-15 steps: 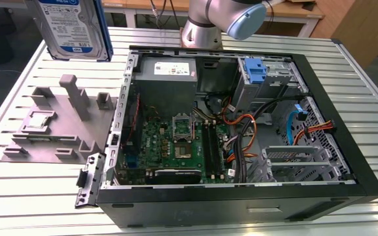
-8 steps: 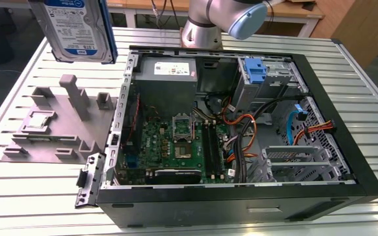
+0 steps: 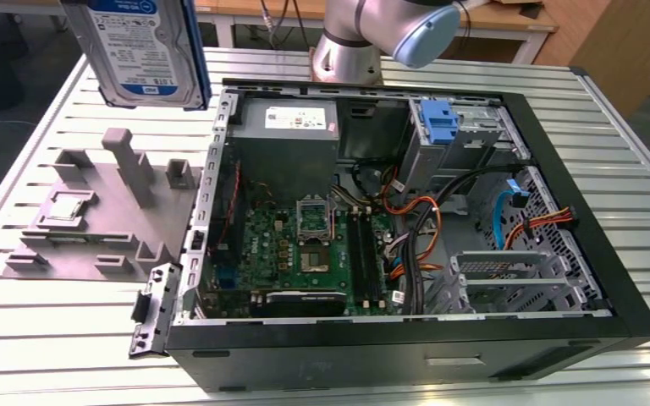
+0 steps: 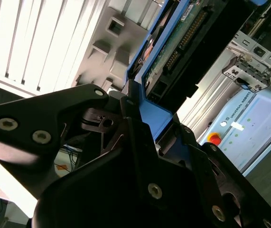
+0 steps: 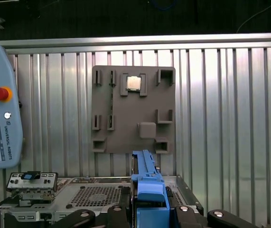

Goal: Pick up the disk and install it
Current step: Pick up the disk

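We've got the disk (image 3: 145,51) silver, label blue-and-white, frame blue. The gripper (image 5: 149,211) is black, the computer case (image 3: 415,364) black too. We spot a green motherboard (image 3: 302,245), orange cables (image 3: 432,241), a grey fixture plate (image 3: 88,228) and a ribbed silver table (image 3: 647,152).

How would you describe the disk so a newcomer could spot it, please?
At the exterior view's left of the open computer case lies a grey fixture plate. High on that side hangs the disk, silver, blue-labelled, unlike that plain grey.

Glossy label, blue plastic frame on disk (image 3: 142,42); ribbed bare-metal table (image 3: 647,152); matt grey plastic holder plate (image 5: 133,111).
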Tool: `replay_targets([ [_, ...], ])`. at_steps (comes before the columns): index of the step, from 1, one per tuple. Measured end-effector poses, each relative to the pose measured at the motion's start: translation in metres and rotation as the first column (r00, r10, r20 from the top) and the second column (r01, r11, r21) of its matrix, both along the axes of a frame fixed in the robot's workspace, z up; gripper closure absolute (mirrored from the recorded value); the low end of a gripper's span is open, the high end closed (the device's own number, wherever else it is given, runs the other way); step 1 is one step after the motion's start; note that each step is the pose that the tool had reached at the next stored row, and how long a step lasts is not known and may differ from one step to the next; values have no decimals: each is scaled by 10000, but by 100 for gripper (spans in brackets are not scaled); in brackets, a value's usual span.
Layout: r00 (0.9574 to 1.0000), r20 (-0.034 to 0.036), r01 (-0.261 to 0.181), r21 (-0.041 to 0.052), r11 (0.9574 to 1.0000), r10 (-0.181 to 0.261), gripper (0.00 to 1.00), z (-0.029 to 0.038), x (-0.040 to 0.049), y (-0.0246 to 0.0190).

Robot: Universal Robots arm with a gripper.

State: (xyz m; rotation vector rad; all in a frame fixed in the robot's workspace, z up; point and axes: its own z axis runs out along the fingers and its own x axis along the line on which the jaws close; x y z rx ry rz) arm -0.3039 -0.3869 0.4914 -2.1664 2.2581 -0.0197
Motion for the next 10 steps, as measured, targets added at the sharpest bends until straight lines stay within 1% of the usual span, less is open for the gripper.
replay_targets([
  [7,10000,0,0,0,10000,0,64,0,87,0],
  [8,10000,0,0,0,10000,0,64,0,123,0],
  [10,10000,1,0,0,10000,0,64,0,147,0],
])
